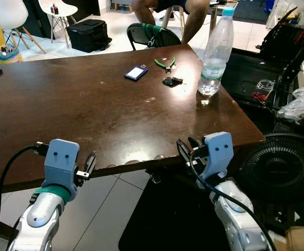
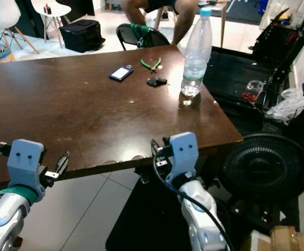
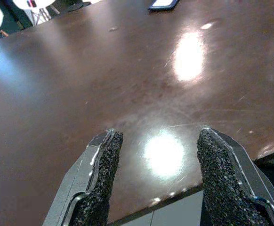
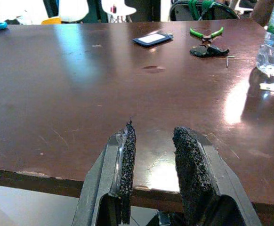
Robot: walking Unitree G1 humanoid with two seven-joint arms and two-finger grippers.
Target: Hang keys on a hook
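With the left gripper [image 3: 153,181] and the right gripper [image 4: 153,162] both empty, fingers apart, at the near edge of the dark brown wooden table [image 1: 89,104], the approach is barely begun: the small black bunch of keys [image 1: 172,81] lies far across, beside the clear plastic water bottle [image 1: 214,52], so the next move calls for a long forward reach.

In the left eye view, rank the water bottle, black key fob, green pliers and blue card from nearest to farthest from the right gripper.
From the right gripper, at the table's near edge:
1. Water bottle, ahead by the right edge.
2. Black key fob, left of the bottle.
3. Blue card and green pliers, beyond the fob; too close to call.
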